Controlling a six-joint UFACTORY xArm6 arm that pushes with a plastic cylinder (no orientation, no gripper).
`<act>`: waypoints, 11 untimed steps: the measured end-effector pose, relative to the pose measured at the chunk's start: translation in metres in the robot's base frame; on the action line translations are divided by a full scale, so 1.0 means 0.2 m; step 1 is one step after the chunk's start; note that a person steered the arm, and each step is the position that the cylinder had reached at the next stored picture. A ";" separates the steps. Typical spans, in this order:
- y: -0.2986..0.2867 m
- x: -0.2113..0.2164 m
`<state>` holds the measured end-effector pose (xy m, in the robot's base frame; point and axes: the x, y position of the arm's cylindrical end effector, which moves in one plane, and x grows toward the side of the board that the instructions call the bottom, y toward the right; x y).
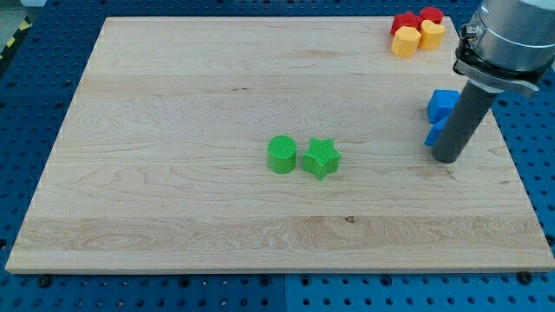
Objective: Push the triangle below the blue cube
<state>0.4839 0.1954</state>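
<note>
Wooden tabletop with my tip as landmark. The arm carries no claw, only a straight dark rod, so there is nothing to open, close or grip with. A blue cube sits just above and to the view's left of my tip, and a second blue piece, presumably the triangle, shows immediately to my tip's left, mostly hidden behind the rod, its shape not confirmable. Whether the tip touches it cannot be told. Both look like small rigid blocks, probably light and free-sliding on the smooth wood, liable to rotate if pushed off-centre; contact is best made squarely on a flat side face. Far to the tip's left lie a green cylinder and green star; above it, red blocks and yellow blocks.
</note>
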 end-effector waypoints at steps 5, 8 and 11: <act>0.02 -0.05; -0.03 0.02; 0.13 -0.05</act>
